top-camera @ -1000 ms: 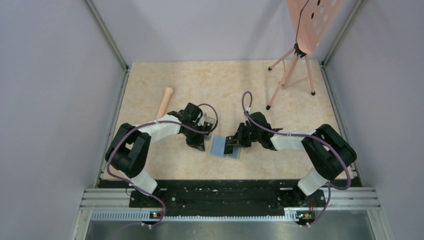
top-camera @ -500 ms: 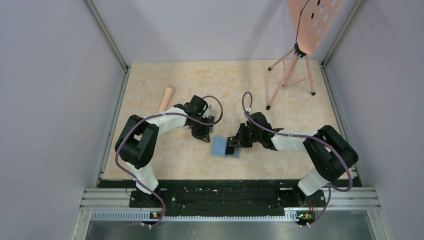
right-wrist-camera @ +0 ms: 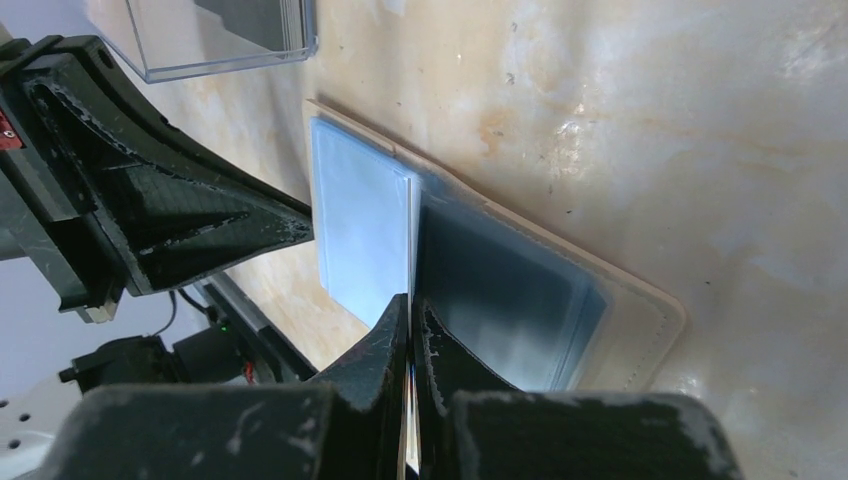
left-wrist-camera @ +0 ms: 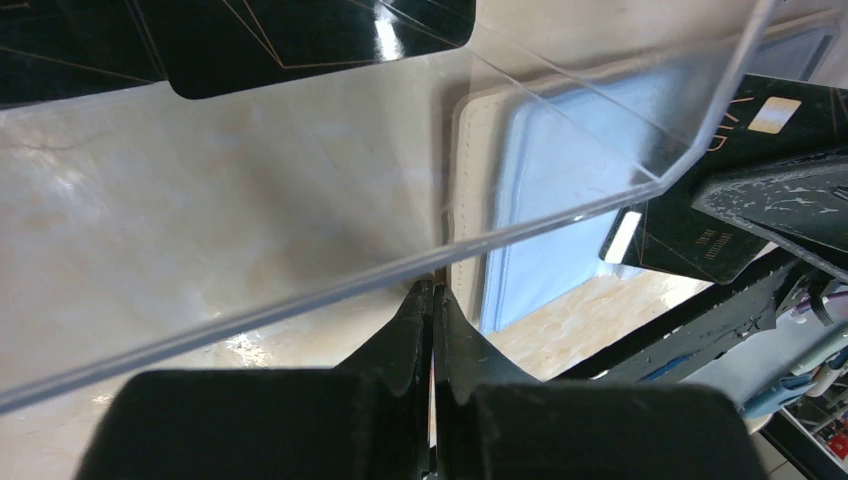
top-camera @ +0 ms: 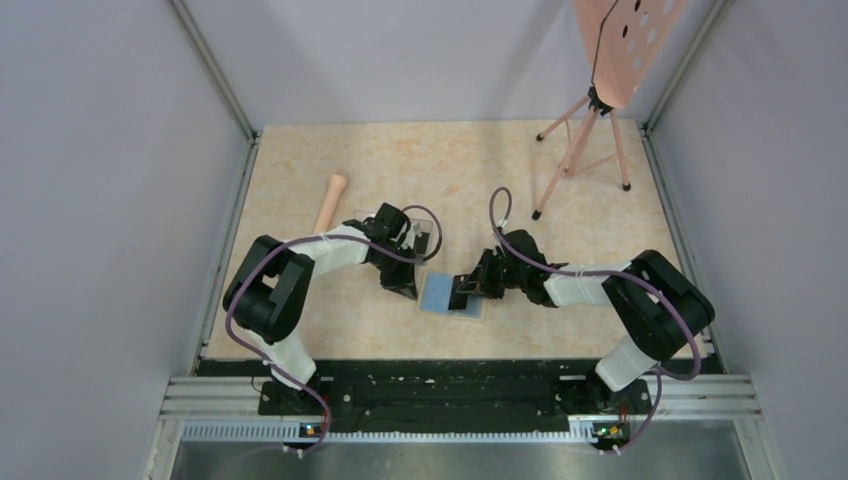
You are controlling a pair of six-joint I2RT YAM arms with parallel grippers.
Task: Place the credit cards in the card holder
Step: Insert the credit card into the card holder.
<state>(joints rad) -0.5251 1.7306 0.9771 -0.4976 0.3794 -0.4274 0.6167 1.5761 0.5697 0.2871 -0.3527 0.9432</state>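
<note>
The card holder (top-camera: 438,294) lies open on the table between my two grippers, grey-blue inside (left-wrist-camera: 560,190) with a tan rim (right-wrist-camera: 640,300). My right gripper (top-camera: 464,292) is shut on one black credit card (left-wrist-camera: 700,215), which stands edge-on (right-wrist-camera: 410,230) over the holder's inside. My left gripper (top-camera: 407,287) is shut with nothing seen between its fingertips (left-wrist-camera: 432,290). It sits low at the holder's left edge, just under the rim of the clear box (left-wrist-camera: 300,200). More black credit cards (left-wrist-camera: 300,35) lie inside that box.
The clear plastic box (top-camera: 422,232) stands just behind the left gripper. A tan wooden stick (top-camera: 328,203) lies at the left. A pink tripod (top-camera: 585,150) with a perforated panel stands at the back right. Grey walls enclose the table on three sides.
My left gripper closed fully and shifted back down toward the holder's left edge. The right gripper and its card have barely moved.
</note>
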